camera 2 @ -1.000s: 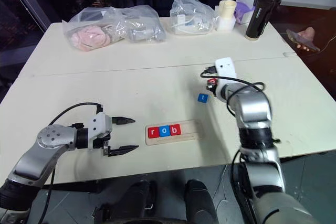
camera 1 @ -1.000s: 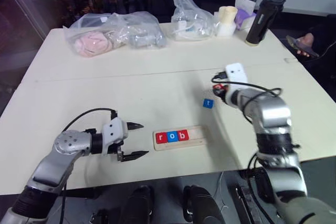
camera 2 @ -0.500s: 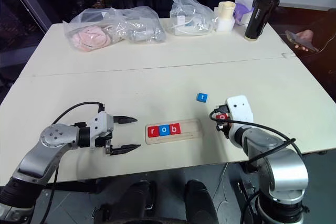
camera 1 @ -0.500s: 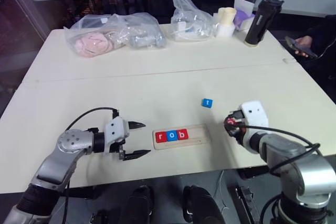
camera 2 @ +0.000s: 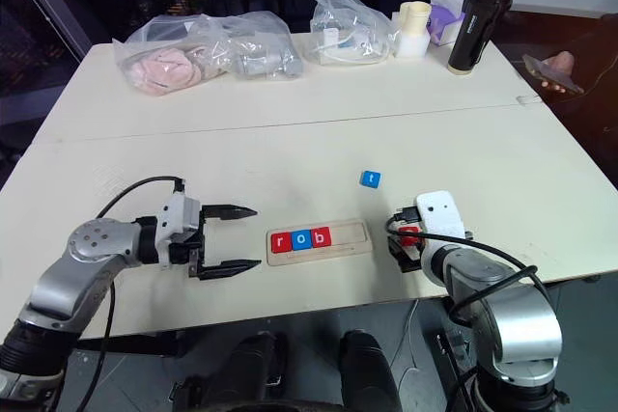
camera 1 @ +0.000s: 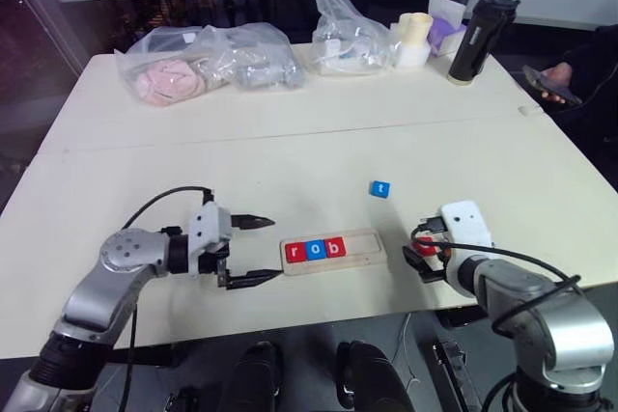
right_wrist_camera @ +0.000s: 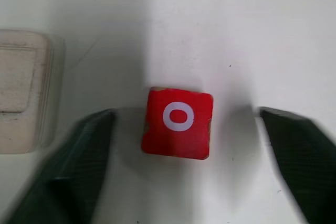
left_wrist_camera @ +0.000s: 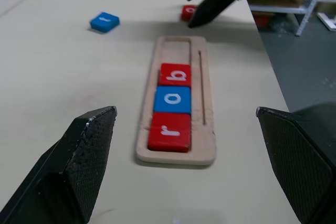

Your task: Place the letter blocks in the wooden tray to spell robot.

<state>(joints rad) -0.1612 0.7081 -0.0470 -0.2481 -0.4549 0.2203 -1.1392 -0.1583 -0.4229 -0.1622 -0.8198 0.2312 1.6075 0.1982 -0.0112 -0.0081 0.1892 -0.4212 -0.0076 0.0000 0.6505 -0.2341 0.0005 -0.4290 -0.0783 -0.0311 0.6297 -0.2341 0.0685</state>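
Note:
The wooden tray [camera 1: 369, 246] lies near the table's front edge. It holds a red r [camera 1: 295, 252], a blue o [camera 1: 315, 250] and a red b [camera 1: 334, 248] at its left end, and its right end is bare. A red o block [right_wrist_camera: 178, 123] lies flat on the table just right of the tray. My right gripper [camera 1: 421, 256] is open, one finger on each side of that block and clear of it. A blue t block [camera 1: 380, 189] lies alone farther back. My left gripper [camera 1: 275, 249] is open and empty, just left of the tray and pointing at it.
Clear plastic bags [camera 1: 208, 60] with soft items, another bag [camera 1: 350, 38], a pale cup [camera 1: 417, 38] and a black bottle [camera 1: 474, 38] stand along the table's back. A person's hand with a phone [camera 1: 550, 87] is at the far right. The front edge runs close under both grippers.
My right gripper came back from beside the blue t to just right of the tray with the red o block and opened, leaving it on the table. My left gripper rose slightly.

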